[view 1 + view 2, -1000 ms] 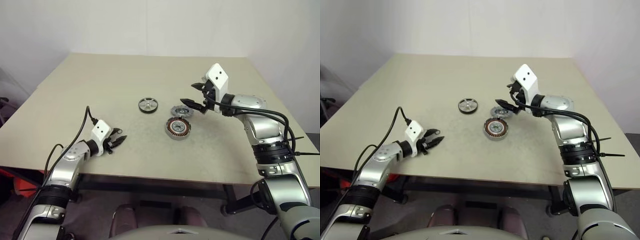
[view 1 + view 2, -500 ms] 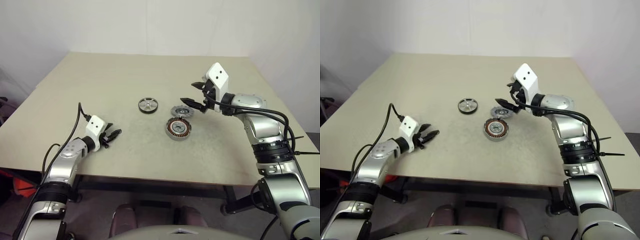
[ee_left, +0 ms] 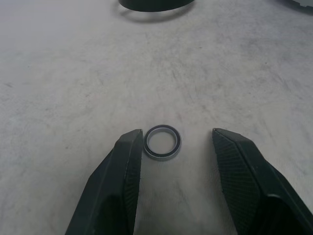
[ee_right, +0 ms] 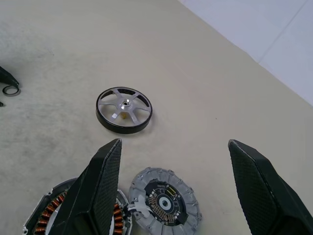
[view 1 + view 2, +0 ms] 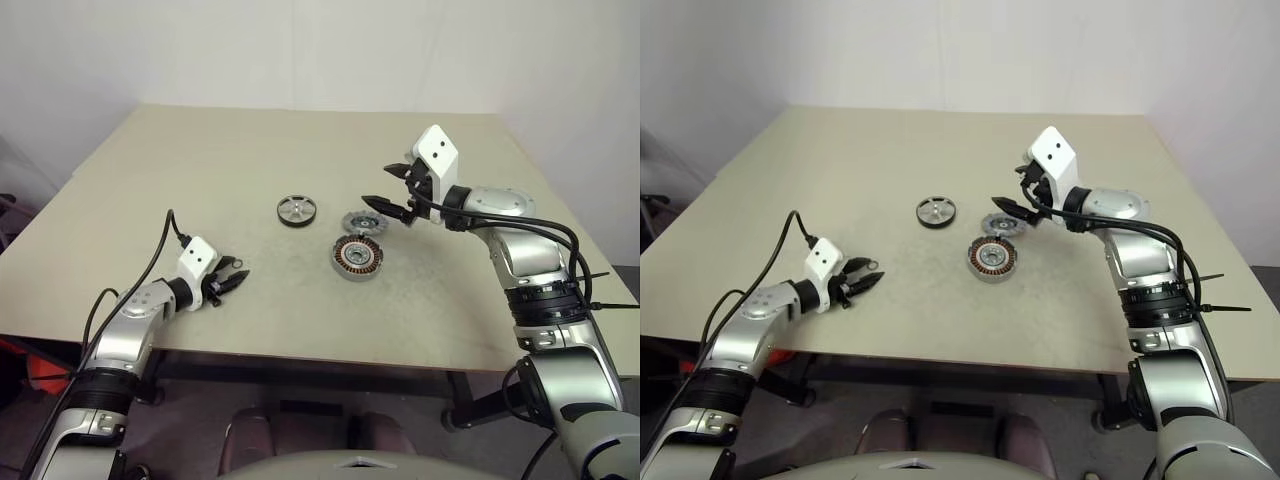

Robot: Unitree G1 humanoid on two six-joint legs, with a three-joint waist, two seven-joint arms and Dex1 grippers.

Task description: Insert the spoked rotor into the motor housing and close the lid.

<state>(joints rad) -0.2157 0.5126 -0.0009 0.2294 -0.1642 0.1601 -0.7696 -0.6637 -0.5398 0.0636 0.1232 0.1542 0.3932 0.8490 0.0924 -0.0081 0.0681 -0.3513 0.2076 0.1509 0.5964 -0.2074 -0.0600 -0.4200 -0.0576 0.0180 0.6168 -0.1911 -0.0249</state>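
Observation:
The spoked rotor, black-rimmed with a silver face, lies flat at the table's middle. To its right sits the grey notched lid. Just in front of the lid lies the motor housing with its copper coils. My right gripper hovers open above the lid, and the right wrist view looks down on the rotor, the lid and the housing. My left gripper is low over the table's front left, open. A small metal ring lies on the table between its fingers.
The beige table stretches wide behind and to the left of the parts. Its front edge runs close in front of the left gripper. A white wall stands beyond the far edge.

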